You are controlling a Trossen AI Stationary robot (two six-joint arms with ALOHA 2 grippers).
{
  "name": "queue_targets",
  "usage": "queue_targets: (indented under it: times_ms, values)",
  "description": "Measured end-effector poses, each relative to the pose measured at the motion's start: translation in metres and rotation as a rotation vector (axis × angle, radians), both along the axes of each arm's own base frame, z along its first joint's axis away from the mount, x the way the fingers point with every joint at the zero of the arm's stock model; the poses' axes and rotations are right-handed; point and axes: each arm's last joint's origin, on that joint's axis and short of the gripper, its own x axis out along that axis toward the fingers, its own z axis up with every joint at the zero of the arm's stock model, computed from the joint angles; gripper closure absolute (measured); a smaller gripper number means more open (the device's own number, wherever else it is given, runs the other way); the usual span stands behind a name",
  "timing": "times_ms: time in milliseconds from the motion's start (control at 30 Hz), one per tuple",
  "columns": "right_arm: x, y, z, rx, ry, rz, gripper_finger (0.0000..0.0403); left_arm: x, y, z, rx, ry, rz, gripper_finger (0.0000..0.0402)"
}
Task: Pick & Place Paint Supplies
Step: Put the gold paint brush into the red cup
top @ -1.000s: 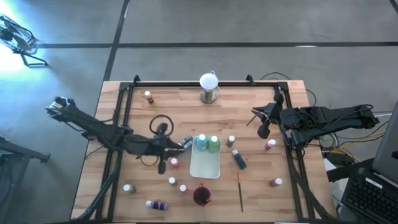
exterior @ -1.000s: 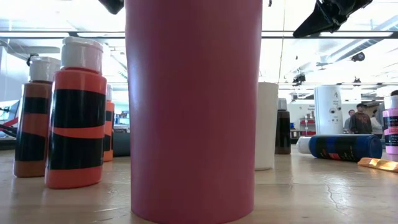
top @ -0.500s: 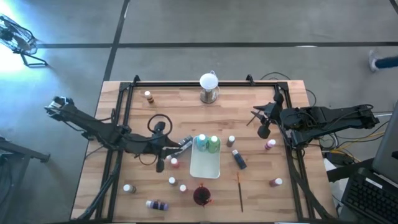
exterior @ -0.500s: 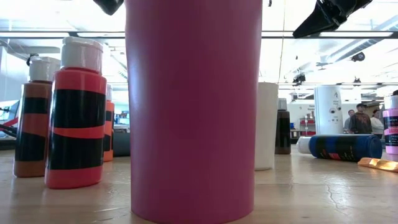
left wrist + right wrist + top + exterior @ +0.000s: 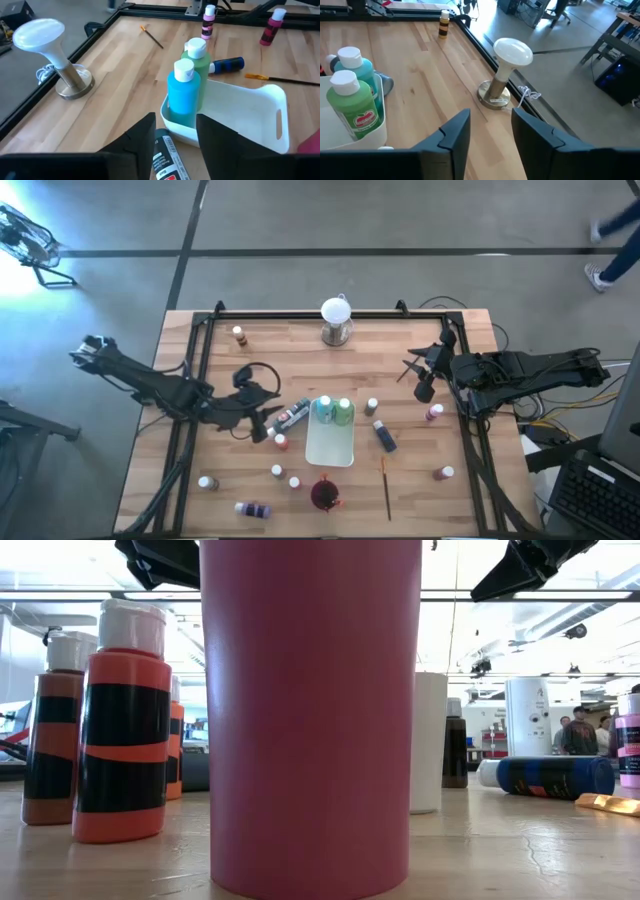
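Lying on its side at frame centre-left, a dark bottle (image 5: 291, 418) rests against the white tray's (image 5: 331, 448) left rim, beyond the left gripper's (image 5: 272, 423) parted fingers, which do not clamp it; its label print is too small to read. Teal (image 5: 324, 409) and green (image 5: 345, 412) bottles stand in the tray's upper end. More bottles and a brush (image 5: 386, 486) are scattered around. At right, the right gripper (image 5: 412, 372) hovers, fingers apart, empty.

Glossy plastic tray (image 5: 260, 107); wood-plank table (image 5: 120, 65)
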Motion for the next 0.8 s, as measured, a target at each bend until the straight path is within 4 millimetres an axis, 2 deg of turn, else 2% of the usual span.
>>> queue_targets:
  times_ms: [200, 367, 500, 633, 800]
  values:
    - [0.0, -0.005, -0.001, 0.008, 0.014, -0.016, 0.0255, -0.01, 0.004, 0.008, -0.01, -0.024, -0.001, 0.0247]
    - [-0.001, -0.013, -0.009, 0.128, 0.071, 0.052, 0.0268, -0.018, 0.008, 0.011, -0.02, -0.026, 0.005, 0.0248]
    - [-0.004, -0.022, -0.014, 0.186, 0.113, 0.037, 0.0275, -0.026, 0.011, 0.013, -0.029, -0.021, 0.013, 0.0248]
    - [-0.009, -0.032, -0.018, 0.223, 0.134, -0.063, 0.0271, -0.033, 0.015, 0.015, -0.011, -0.023, 0.049, 0.0248]
    - [-0.01, -0.057, -0.023, 0.355, 0.073, -0.331, 0.026, -0.037, 0.022, 0.019, 0.011, -0.078, 0.173, 0.0248]
